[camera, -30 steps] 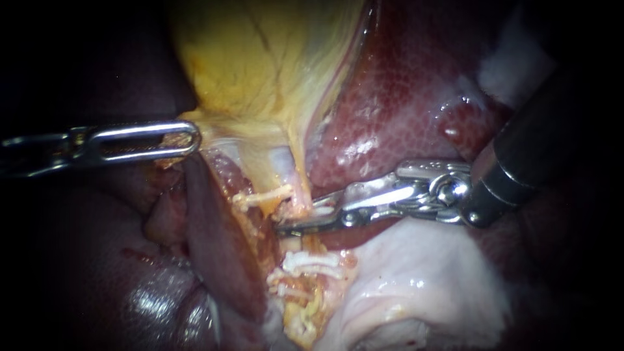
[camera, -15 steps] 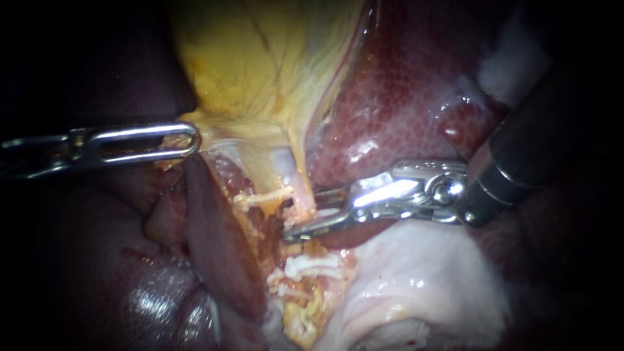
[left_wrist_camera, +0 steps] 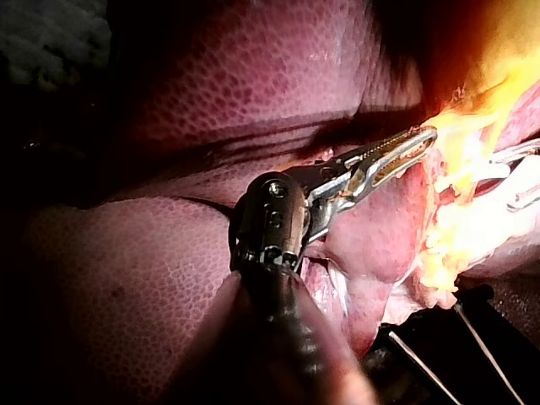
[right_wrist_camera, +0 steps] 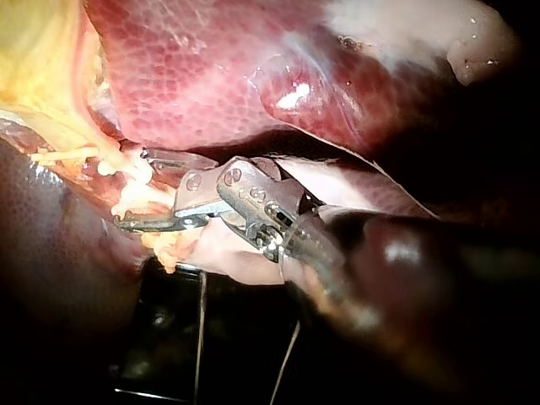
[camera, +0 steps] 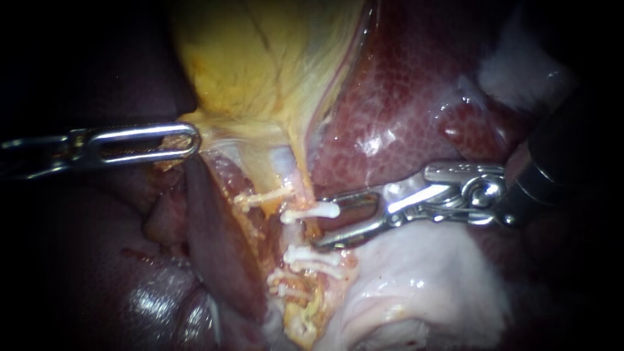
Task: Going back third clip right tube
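Left instrument point(camera: 194, 140): comes in from the left; its jaws lie together and pinch the yellow edge of the gallbladder point(camera: 260, 65) where the gallbladder narrows.
Left instrument, own wrist view point(left_wrist_camera: 429, 137): the slotted jaws are closed, with their tips against bright yellow tissue.
Right instrument point(camera: 320, 222): comes in from the right; its jaws stand apart with a clear gap and grip nothing.
Between the right jaws: only the near end of a white clip point(camera: 311, 212); I cannot tell whether either jaw touches it.
Clip: lies crosswise on the pale right tube point(camera: 289, 170), just below the gallbladder's neck.
Other clips: one point(camera: 263, 197) just up and to the left; more point(camera: 312, 257) lower on the same strand.
Liver point(camera: 403, 97): red, mottled and wet, above the right instrument.
Pale tissue point(camera: 422, 286): under the right instrument's jaws.
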Motion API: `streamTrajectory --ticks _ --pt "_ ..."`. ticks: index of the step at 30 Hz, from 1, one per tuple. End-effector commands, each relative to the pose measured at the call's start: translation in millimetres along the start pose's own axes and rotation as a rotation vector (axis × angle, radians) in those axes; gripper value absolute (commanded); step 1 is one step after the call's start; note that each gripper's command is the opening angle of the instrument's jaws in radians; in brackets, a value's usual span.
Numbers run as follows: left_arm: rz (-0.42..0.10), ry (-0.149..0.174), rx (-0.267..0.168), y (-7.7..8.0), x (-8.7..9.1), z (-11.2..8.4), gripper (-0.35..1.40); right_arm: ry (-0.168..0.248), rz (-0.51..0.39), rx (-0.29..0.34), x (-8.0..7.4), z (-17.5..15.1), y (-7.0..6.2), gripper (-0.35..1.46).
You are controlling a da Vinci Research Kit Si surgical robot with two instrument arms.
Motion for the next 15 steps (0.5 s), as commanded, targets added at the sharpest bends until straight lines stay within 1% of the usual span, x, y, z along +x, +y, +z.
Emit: streamTrajectory --ticks 1,3,6,10,13,15 --pt "0.0 0.0 0.0 0.0 0.0 0.0 -0.35 -0.004 -0.005 0.005 0.0 0.2 -0.2 0.6" --pt "0.0 0.0 0.001 0.0 0.0 0.0 -0.35 -0.001 -0.005 0.007 0.1 0.2 -0.4 0.6" --pt "0.0 0.0 0.001 0.0 0.0 -0.1 -0.35 0.004 -0.022 0.009 0.3 -0.1 -0.2 0.6" --pt "0.0 0.0 0.001 0.0 0.0 -0.1 -0.35 0.008 -0.043 -0.004 0.9 -1.8 -0.3 0.6" --pt "0.001 -0.001 -0.001 0.0 0.2 0.0 -0.35 0.013 -0.068 -0.018 1.9 -3.8 -0.9 0.6" --pt "0.003 -0.002 -0.002 0.0 0.5 0.2 -0.35 0.021 -0.094 -0.026 2.9 -5.2 -1.7 0.6"
